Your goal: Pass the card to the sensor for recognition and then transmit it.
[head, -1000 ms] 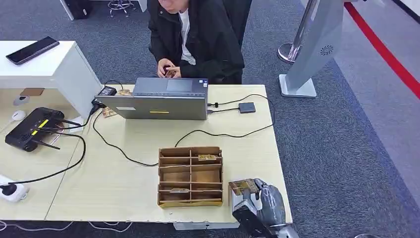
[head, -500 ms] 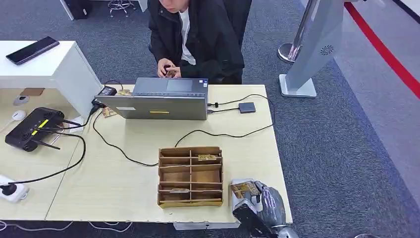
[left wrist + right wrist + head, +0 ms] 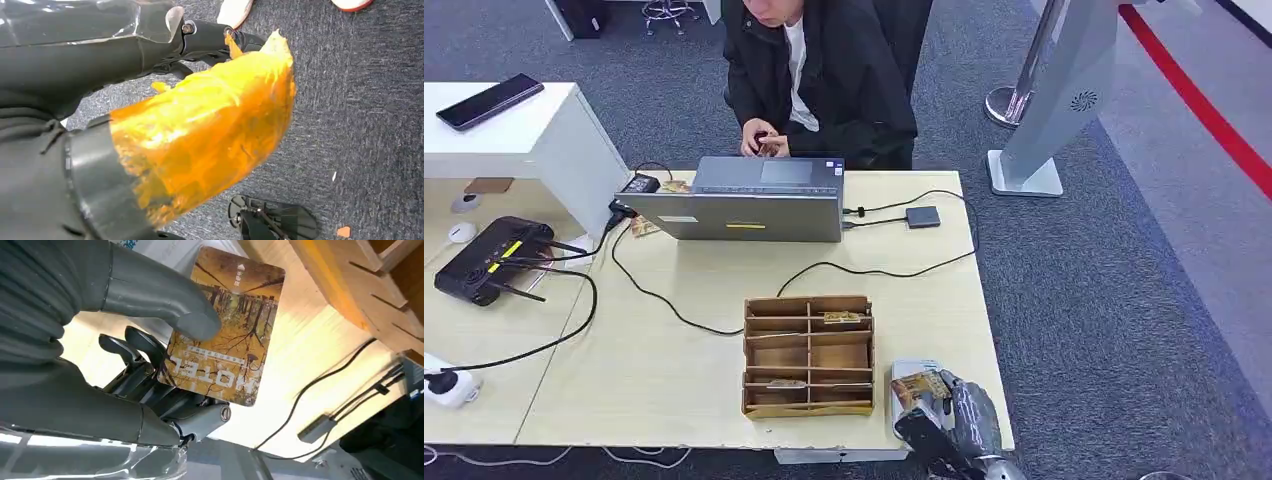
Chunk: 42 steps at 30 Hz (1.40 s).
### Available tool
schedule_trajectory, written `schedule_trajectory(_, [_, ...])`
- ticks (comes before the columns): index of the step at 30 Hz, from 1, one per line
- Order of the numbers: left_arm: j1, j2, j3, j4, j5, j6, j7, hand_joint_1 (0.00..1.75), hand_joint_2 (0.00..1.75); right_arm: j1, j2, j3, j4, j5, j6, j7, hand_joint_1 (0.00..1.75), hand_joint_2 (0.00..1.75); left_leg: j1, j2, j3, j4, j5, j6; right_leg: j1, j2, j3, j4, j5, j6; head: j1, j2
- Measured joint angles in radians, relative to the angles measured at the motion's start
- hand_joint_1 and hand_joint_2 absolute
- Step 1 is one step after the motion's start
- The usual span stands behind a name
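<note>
My right hand (image 3: pixel 954 422) is low over the table's front right corner and pinches a brown forest-print card (image 3: pixel 919 385) between thumb and fingers. The right wrist view shows the card (image 3: pixel 225 325) printed "HOTEL", with the thumb (image 3: pixel 160 300) of that hand (image 3: pixel 75 390) pressed on its face. Just under the card lies a flat white device (image 3: pixel 911 367), partly hidden by it. A small dark box (image 3: pixel 922 217) on a cable lies beside the laptop (image 3: pixel 749 200). My left hand (image 3: pixel 210 40) hangs over the floor, fingers stretched out and holding nothing.
A wooden card organizer (image 3: pixel 808 355) with several slots stands left of my right hand. A person (image 3: pixel 819 70) sits behind the laptop. Cables cross the table (image 3: pixel 674 370). A black router (image 3: pixel 489 258) is at far left, a grey stand (image 3: pixel 1049 100) on the floor at right.
My right hand has lowered the card slightly, baring more of the white device. Nothing else has moved.
</note>
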Motion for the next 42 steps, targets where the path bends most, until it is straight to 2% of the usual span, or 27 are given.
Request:
schedule_trajectory(12, [0.0,0.0,-0.007,0.0,0.003,0.0,0.0,0.0,0.0,-0.011,0.0,0.0,0.03,0.005,-0.004,0.011,1.75,1.75,0.0,0.0,0.0,0.0,0.0,0.0,0.0,0.0,0.0,0.0,0.0,0.0,0.0,0.0])
schedule_trajectory(24, [0.0,0.0,-0.024,0.0,0.006,0.0,0.0,0.0,0.0,-0.025,0.0,-0.005,0.069,0.095,-0.011,0.079,1.75,1.75,0.0,0.0,0.001,0.0,0.0,0.0,0.0,0.0,0.001,0.0,0.0,0.0,0.0,0.0])
schedule_trajectory(42, [-0.001,0.0,-0.031,0.0,0.012,-0.001,0.0,0.0,0.0,-0.033,0.0,-0.011,0.082,0.142,-0.005,0.112,1.75,1.75,0.0,0.0,0.002,0.0,0.0,0.0,0.0,0.0,0.002,0.0,0.0,0.0,0.0,0.0])
